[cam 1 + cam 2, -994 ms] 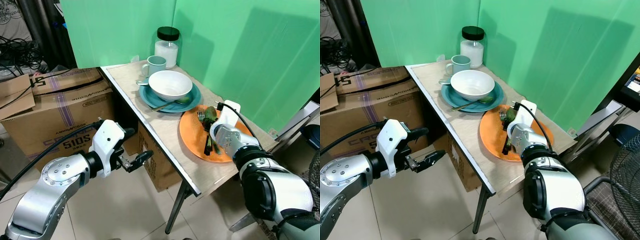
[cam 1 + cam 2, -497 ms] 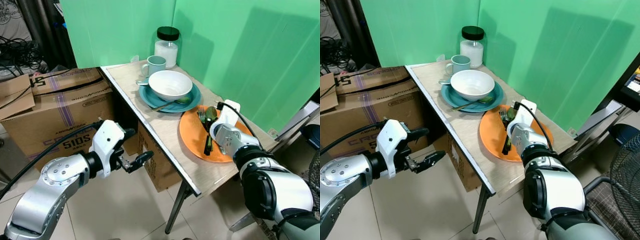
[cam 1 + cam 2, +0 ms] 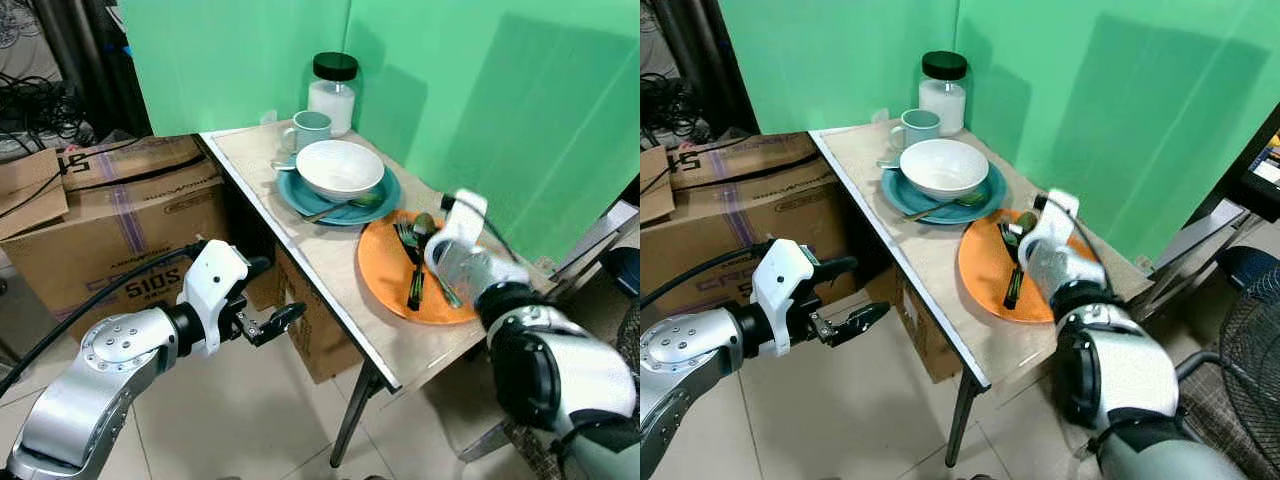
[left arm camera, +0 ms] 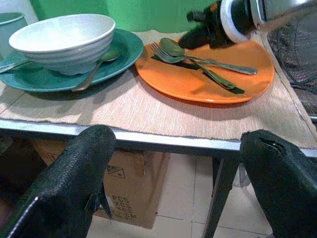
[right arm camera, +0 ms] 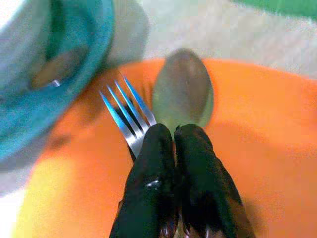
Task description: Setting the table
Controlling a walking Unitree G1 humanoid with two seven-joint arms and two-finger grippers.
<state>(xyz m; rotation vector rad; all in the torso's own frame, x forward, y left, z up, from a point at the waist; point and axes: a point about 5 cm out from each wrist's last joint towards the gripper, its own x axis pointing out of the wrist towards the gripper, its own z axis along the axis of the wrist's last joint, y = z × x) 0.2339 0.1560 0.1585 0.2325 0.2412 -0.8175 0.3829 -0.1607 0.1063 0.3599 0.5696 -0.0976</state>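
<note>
An orange plate (image 3: pixel 385 282) lies on the table's near right part. On it rest a fork (image 4: pixel 171 55) with a silver handle and a spoon (image 4: pixel 174 47), crossed. My right gripper (image 5: pixel 173 133) is shut with nothing between its fingers; its tips hover just behind the spoon's bowl (image 5: pixel 182 89), low over the plate. My left gripper (image 3: pixel 270 322) hangs open off the table's near left edge, apart from everything. Behind the orange plate, a white bowl (image 3: pixel 340 167) sits on a teal plate (image 3: pixel 385 195) with another spoon (image 3: pixel 345 207) beside it.
A teal mug (image 3: pixel 310 130) and a white jar with a black lid (image 3: pixel 333 93) stand at the table's back. Green screens close off the back and right. Cardboard boxes (image 3: pixel 110 215) stand on the floor to the left. The table's metal edge (image 4: pixel 148 141) faces my left gripper.
My right gripper has moved only slightly, its tips still close to the fork and spoon. The left arm has stayed put.
</note>
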